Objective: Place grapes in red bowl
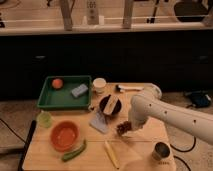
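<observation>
We are at the pick-up step: our gripper (128,124) is right at the grapes (122,129), well right of the bowl (53,137). We cannot tell whether it has them clamped or lifted. Once they are firmly held and up, we judge, comes a carry left over the bowl.

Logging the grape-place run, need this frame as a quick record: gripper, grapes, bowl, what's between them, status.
gripper: gripper above the wooden table, right at the grapes; arm reaches in from the right
grapes: grapes at the gripper, right of centre; grasp unclear
red bowl: red bowl front left, nothing in it
between them: grey-blue cloth, just left of the grapes
near the bowl: pale-green cup behind-left, green vegetable front-right
status: grapes not in the bowl
</observation>
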Motion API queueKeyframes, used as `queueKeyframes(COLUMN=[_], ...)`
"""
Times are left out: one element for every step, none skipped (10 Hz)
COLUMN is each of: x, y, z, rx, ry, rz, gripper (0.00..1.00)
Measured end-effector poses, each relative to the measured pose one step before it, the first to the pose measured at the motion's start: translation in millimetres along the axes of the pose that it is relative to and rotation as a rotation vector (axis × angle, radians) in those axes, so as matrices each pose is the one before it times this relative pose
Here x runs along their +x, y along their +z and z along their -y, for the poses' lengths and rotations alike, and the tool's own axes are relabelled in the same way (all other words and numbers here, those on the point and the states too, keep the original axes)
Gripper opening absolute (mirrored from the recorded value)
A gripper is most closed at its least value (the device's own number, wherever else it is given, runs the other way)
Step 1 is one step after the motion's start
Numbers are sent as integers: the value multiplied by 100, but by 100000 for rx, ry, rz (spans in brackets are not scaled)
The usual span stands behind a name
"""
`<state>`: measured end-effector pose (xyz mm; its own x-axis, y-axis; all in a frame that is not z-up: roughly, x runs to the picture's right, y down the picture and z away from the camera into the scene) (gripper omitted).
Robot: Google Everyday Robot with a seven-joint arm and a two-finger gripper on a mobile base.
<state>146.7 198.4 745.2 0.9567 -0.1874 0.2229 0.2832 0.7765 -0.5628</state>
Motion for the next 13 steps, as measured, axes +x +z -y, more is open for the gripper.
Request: queueKeyframes(x=[-413,-445,-294,-296,-392,-475,-338,-571,-294,-402,-596,-453,-296], y=[-220,-439,-620,-449,-297,-253,-223,-410,-314,-205,-204,-186,-102], z=[184,245,72,86,83,89,64,26,20,21,123,79,-28], rx=[-80,368,-111,-48,-88,-82,-48,-177,10,-221,-140,-137,-216], ry=[-1517,-1095,-988,-982,-1607,-1521,-997,-1729,-858,-1105,-1460,-972,-560], rz=[-609,11,-578,-603,-569,-299,-181,-259,-186,-130,-77,39,43], gripper=[2,2,2,2,2,2,2,2,2,2,2,2,2])
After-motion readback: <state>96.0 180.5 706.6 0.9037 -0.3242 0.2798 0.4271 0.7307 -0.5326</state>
